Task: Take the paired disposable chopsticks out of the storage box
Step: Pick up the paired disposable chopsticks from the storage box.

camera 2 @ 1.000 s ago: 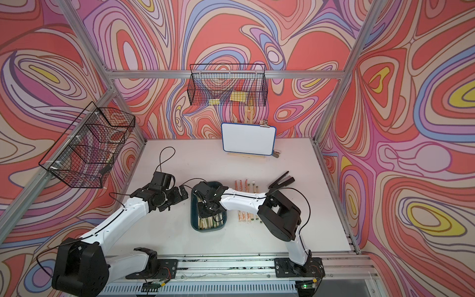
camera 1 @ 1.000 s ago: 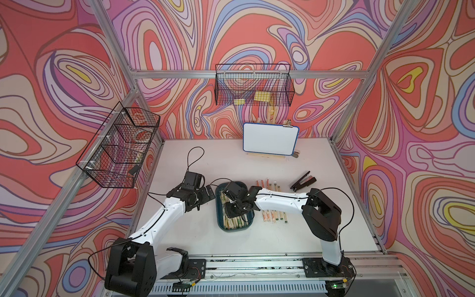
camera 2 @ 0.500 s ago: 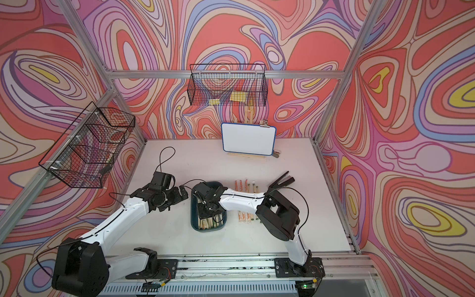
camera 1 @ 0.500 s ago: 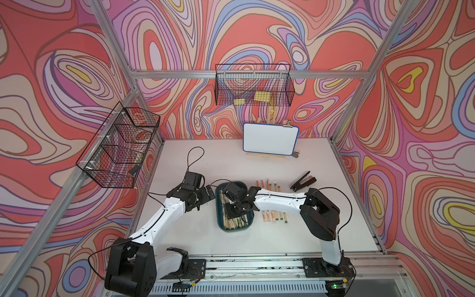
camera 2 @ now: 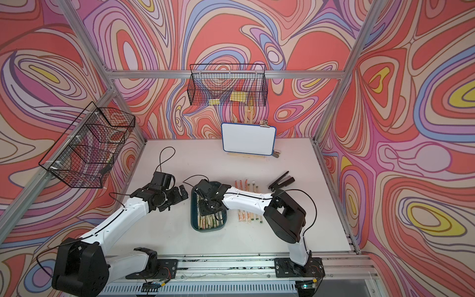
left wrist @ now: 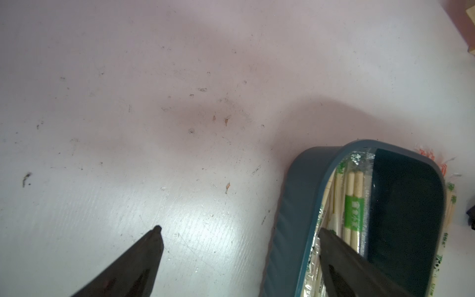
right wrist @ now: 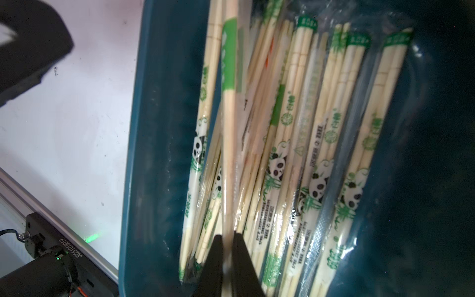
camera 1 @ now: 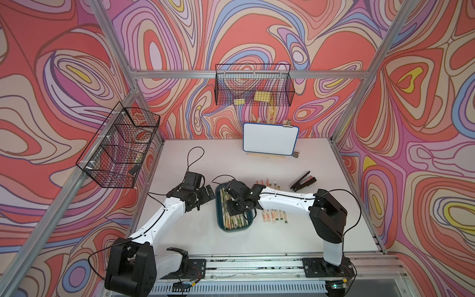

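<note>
The storage box is a dark teal tray at mid-table, holding several paired disposable chopsticks in clear sleeves. My right gripper reaches down into the box and is shut on one sleeved chopstick pair, which lies along the pile. My left gripper is open at the box's left side. One of its fingers is over the table; the other is over the box wall and the chopsticks inside.
Several more sleeved chopstick pairs lie in a row on the table right of the box. A black stapler-like tool sits further right. A whiteboard stands at the back, and wire baskets hang on the walls.
My right gripper has closed on a chopstick pair inside the box. Both arms have barely shifted.
</note>
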Motion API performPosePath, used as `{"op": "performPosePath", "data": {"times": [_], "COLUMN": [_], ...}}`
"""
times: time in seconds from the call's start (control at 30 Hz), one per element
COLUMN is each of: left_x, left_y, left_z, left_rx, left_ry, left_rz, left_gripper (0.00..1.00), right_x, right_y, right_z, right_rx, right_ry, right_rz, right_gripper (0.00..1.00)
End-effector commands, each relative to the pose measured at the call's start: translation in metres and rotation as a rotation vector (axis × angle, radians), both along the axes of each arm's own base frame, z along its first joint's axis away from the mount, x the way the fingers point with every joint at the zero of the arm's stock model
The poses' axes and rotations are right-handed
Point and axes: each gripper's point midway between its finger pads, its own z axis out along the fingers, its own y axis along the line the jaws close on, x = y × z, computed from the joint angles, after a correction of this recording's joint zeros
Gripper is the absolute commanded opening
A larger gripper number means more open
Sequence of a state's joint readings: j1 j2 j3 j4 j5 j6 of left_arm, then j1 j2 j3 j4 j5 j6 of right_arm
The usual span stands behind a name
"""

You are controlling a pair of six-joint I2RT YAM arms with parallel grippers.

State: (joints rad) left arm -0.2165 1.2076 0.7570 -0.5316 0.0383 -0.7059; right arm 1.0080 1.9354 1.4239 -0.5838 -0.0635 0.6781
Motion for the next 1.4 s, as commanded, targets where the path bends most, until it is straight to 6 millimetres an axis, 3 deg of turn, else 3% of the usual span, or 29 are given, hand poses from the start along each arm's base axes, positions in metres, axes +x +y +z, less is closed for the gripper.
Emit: {"op": "performPosePath", "data": {"times": [0.0, 0.17, 0.23, 0.27, 0.67, 1.03, 1.37], "left_x": [-0.001, 0.000, 0.000, 0.000, -0.001, -0.001, 0.000], "left_y": [0.001, 0.001, 0.001, 0.000, 0.001, 0.001, 0.001], "left_z": [0.000, 0.000, 0.000, 0.001, 0.000, -0.001, -0.002], "left_rx": [0.015, 0.016, 0.012, 0.012, 0.011, 0.014, 0.015], "left_ry": [-0.002, 0.001, 0.000, 0.000, 0.001, 0.003, 0.002], "left_rz": [-0.007, -0.008, -0.007, -0.007, -0.006, -0.007, -0.009], "left_gripper": [1.00, 1.00, 1.00, 1.00, 1.00, 1.00, 1.00], "right_x": [0.008, 0.010, 0.011, 0.012, 0.017, 0.021, 0.026], "right_y": [-0.006, -0.004, -0.004, -0.005, -0.011, 0.002, 0.008], "right_z": [0.006, -0.003, -0.010, -0.013, -0.016, -0.020, -0.036], "right_rx": [-0.005, 0.009, 0.007, 0.004, -0.025, -0.011, -0.040], "right_ry": [-0.027, -0.007, 0.009, 0.011, -0.009, 0.006, 0.015], "right_rz": [-0.015, -0.019, -0.026, -0.032, -0.040, -0.017, -0.009], "right_gripper": [0.00, 0.02, 0.15, 0.17, 0.18, 0.22, 0.24]}}
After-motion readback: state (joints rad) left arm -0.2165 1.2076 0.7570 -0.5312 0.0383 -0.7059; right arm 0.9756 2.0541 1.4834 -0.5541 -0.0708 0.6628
